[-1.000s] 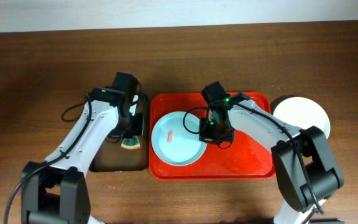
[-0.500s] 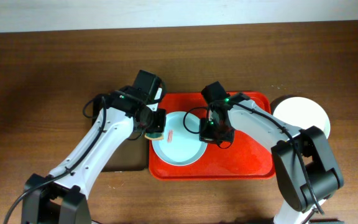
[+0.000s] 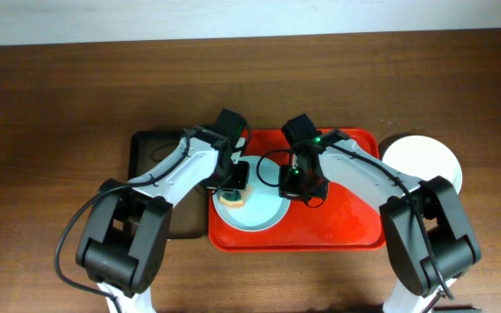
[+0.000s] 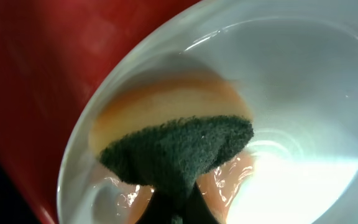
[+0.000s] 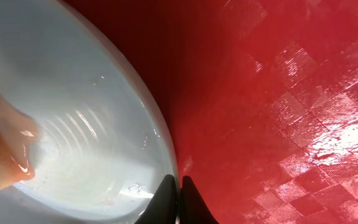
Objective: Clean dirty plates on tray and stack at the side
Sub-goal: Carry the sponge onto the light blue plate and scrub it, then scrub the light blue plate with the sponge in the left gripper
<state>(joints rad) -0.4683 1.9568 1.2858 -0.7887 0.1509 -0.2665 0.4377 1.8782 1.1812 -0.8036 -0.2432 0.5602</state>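
Note:
A pale mint plate (image 3: 255, 209) lies on the left part of the red tray (image 3: 346, 222). My left gripper (image 3: 233, 193) is shut on a sponge (image 4: 179, 146) with a dark green pad and orange body, and presses it onto the plate's left part (image 4: 303, 93). My right gripper (image 3: 294, 184) is shut on the plate's right rim (image 5: 169, 171); the plate (image 5: 73, 124) and tray (image 5: 278, 93) fill the right wrist view. A white plate (image 3: 422, 161) lies on the table right of the tray.
A dark black-rimmed brown tray (image 3: 150, 156) lies left of the red tray, partly under my left arm. The wooden table (image 3: 59, 104) stretches around. The red tray's right half is bare.
My left arm has swung right from the brown tray, carrying the sponge onto the plate's left part. My right gripper and the plate have stayed in place.

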